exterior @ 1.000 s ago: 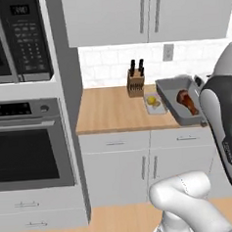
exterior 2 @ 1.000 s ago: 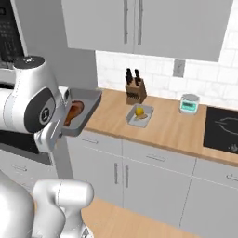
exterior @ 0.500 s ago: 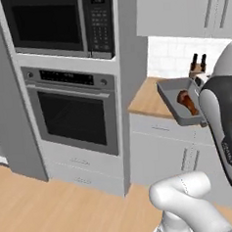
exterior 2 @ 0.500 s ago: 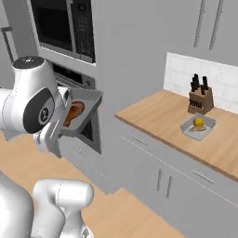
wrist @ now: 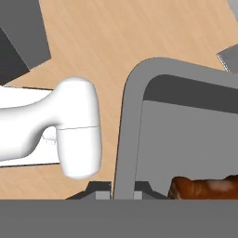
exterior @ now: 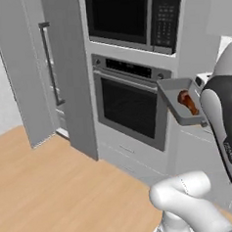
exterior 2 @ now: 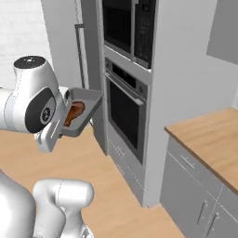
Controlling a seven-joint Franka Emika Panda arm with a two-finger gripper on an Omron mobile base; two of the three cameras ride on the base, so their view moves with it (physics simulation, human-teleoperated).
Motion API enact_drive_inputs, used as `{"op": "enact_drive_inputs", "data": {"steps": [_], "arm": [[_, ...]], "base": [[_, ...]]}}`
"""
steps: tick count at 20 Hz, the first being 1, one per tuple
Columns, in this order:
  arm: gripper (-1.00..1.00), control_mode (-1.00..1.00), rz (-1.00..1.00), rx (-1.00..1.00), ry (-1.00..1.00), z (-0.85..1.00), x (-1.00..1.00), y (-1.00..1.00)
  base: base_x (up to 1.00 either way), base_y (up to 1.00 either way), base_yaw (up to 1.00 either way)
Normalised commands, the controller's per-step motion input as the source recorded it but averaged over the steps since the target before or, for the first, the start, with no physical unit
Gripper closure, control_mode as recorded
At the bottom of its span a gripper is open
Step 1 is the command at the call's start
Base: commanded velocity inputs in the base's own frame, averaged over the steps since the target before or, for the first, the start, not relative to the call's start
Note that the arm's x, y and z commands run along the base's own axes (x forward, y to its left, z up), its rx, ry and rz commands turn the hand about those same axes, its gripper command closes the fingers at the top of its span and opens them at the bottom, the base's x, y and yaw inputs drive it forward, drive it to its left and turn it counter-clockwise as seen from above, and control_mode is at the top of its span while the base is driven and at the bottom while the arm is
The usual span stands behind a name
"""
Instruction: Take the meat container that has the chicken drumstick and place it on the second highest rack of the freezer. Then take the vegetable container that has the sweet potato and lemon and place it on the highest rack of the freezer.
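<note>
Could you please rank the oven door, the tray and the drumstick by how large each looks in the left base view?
1. Oven door, largest.
2. Tray; it is nearer the camera, so it looks bigger than it would at the oven's distance.
3. Drumstick, smallest, lying in the tray.

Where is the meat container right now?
The meat container, drumstick inside, is held in the air in front of the wall oven, right of the freezer.

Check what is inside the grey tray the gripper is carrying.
The tray holds one chicken drumstick. The arm covers the tray's near end, so anything there is hidden.
</note>
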Motion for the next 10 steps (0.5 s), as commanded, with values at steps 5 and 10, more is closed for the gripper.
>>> {"op": "enact_drive_inputs", "data": {"steps": [5,10], "arm": [[1.0,1.0,0.0,0.0,0.0,0.0,0.0,0.0],[1.0,1.0,0.0,0.0,0.0,0.0,0.0,0.0]], "base": [[0.64,0.16,0.47],[0.96,0.29,0.3]]}}
